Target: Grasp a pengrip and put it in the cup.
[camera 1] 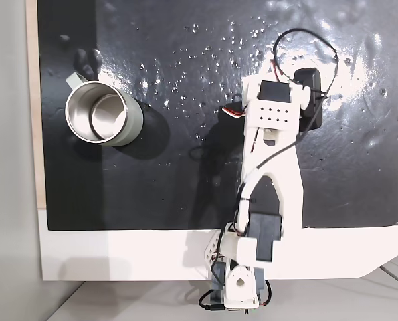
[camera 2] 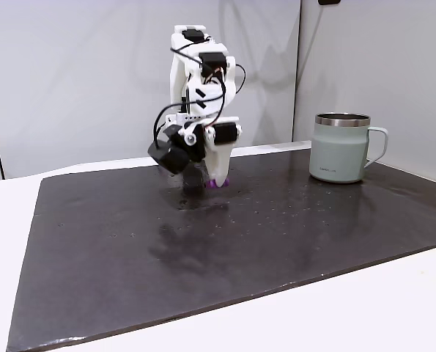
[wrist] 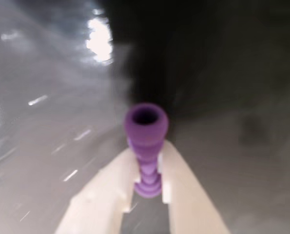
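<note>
Wrist view: pengrip [wrist: 146, 146] pinched between hand [wrist: 147, 187] fingers.

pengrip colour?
Purple, ribbed; clearest in the wrist view, pengrip between the claw fingers.

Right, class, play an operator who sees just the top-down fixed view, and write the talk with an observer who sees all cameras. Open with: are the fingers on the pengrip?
Observer: Yes. In the wrist view the purple pengrip sits clamped between both pale fingers.
Operator: Which way does it point?
Observer: Its open end faces toward the wrist camera, past the fingertips.
Operator: Is it lifted?
Observer: Barely, if at all. In the side fixed view the gripper is low at the mat, far below the rim of the cup.
</note>
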`<state>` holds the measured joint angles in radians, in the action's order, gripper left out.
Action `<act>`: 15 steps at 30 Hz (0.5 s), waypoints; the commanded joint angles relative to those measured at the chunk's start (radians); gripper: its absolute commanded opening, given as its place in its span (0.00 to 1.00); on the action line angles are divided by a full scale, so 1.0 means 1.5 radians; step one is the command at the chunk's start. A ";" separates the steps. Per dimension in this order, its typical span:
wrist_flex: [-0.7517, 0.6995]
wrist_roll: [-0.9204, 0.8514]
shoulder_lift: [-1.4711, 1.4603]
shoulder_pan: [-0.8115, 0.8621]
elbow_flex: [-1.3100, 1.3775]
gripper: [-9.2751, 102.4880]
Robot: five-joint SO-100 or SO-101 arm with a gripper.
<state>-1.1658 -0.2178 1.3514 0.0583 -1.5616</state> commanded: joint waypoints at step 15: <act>-0.170 0.032 0.217 -0.050 0.207 0.08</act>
<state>-1.3975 -0.1933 1.6168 0.0491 -1.3315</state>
